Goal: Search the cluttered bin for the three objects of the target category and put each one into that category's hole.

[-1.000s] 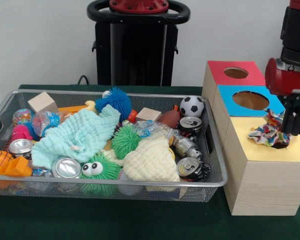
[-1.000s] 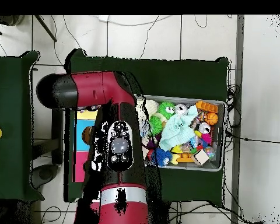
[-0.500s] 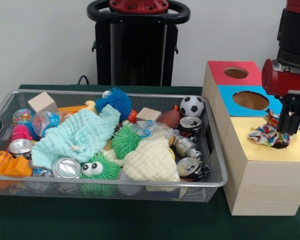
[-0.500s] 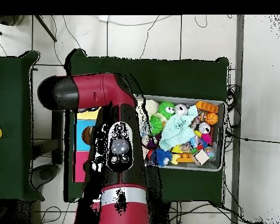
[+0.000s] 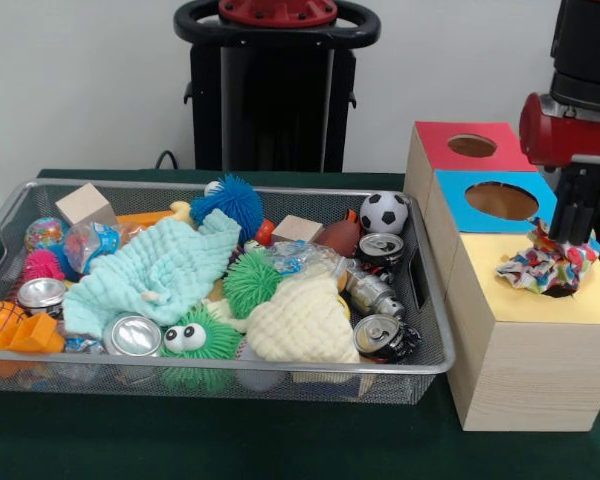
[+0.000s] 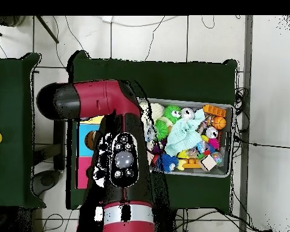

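Risk first: we judge the crumpled multicoloured patterned cloth (image 5: 546, 267), bunched over the yellow box top's hole (image 5: 540, 300) at three o'clock, could snag there instead of dropping. Our black gripper (image 5: 570, 228) hangs above it; it is closed. In the wire mesh bin (image 5: 280, 368) we count two more cloths and four cans.

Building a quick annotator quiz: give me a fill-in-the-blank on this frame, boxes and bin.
1. The multicoloured patterned cloth lies bunched on the ____ top of the wooden box.
2. The box section farthest from the camera has a ____ top.
3. The black-and-white soccer ball sits in the wire mesh bin, at the end nearest the ____.
4. The pale mint muslin cloth lies inside the ____.

Answers: yellow; red; boxes; bin
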`<state>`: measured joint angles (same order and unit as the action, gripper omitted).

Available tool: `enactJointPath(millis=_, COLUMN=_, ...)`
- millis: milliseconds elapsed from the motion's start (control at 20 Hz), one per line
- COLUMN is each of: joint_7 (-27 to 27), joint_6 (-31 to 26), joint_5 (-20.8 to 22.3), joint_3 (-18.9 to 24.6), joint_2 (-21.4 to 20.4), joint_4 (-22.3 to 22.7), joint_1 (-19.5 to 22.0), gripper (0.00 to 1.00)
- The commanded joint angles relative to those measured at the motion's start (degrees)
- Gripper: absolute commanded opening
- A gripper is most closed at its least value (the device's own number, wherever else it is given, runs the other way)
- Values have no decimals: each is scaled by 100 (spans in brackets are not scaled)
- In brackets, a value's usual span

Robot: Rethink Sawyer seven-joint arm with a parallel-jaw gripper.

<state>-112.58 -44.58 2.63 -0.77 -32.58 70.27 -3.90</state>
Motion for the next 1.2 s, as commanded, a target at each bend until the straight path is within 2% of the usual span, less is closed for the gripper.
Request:
enactJointPath(millis=50, joint_7=-77, joint_6=504, joint_5=255, joint_3=244, joint_2=-258, joint_4=1148, joint_1=227, gripper=0)
enactJointPath(millis=1200, joint_7=-209, joint_6=872, joint_5=341, joint_3=269, joint_2=-136, joint_4=1303, joint_1=216, gripper=0)
